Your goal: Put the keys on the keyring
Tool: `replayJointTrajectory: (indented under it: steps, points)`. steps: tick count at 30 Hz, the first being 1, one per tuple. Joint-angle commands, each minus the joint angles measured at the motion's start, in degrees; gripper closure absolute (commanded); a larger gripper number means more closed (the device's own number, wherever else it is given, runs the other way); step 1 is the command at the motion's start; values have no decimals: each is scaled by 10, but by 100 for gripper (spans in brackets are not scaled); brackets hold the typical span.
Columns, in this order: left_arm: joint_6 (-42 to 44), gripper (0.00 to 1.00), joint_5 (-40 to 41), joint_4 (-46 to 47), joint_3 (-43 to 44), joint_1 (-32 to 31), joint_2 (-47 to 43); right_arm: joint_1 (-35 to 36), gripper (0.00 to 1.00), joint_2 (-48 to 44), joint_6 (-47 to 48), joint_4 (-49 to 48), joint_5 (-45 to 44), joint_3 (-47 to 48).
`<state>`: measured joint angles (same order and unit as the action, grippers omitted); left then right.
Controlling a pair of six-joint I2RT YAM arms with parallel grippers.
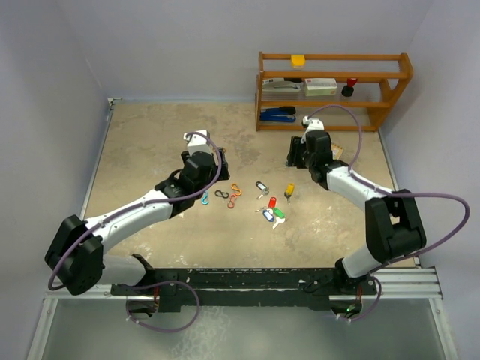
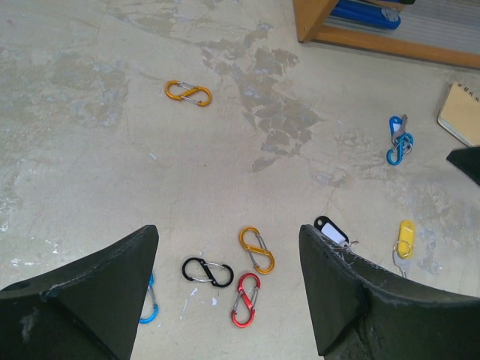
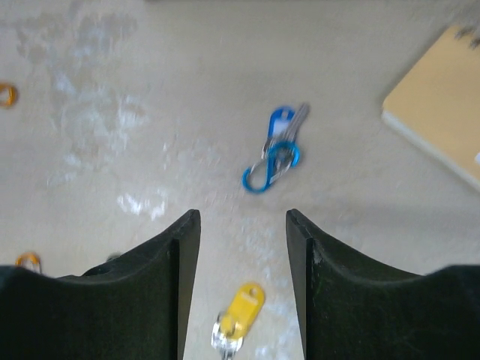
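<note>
Red-tagged small metal key [image 1: 272, 202], green-tagged key [image 1: 279, 213]: loose on the table, farthest out in front of the wooden shelf rack [image 1: 334, 90].
Black S-shaped metal clip [image 2: 208, 271], red clip [image 2: 245, 300], orange clip [image 2: 257, 250]: grouped well in front of the shelf, off its left end; probably the keyrings.
Left gripper [image 2: 229, 229]: spread wide, pinching nothing, hovering above that group.
Yellow-tagged key [image 3: 238, 311], black-and-white-tagged key [image 2: 330, 231]: flat on the table, midway out from the shelf.
Right gripper [image 3: 243, 214]: fingers parted, nothing between them, near the shelf's foot.
Blue-tagged key on a blue S-shaped clip [image 3: 274, 146]: close in front of the shelf, apart from the fingertips; seemingly hooked together, though blurred.
Step in hand: probably between keys, one pairing done.
Next move: calls for pinching a thin tag cleanly and bringing its hole to a steadied clip's sprung gate.
</note>
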<state>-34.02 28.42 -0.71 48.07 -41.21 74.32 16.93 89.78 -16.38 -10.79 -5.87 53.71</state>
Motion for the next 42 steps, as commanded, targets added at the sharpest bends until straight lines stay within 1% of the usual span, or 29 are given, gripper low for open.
replayJointTrajectory:
  steps: [1,6,11,19,35,42]
  points:
    - [-17,27,-15,27,0,4,15,19,47,-39,-36,65,24,-51]
    - [-19,27,-23,30,1,3,31,37,49,-64,-38,73,42,-91]
    - [-21,28,-25,31,1,4,38,40,52,-62,-42,54,63,-118]
    - [-18,28,-22,29,0,4,38,51,56,-31,-40,40,68,-118]
    - [-15,28,-14,25,-2,3,37,54,58,-3,-44,32,56,-115]
    - [-14,28,-10,23,-2,4,35,55,63,0,-45,33,56,-115]
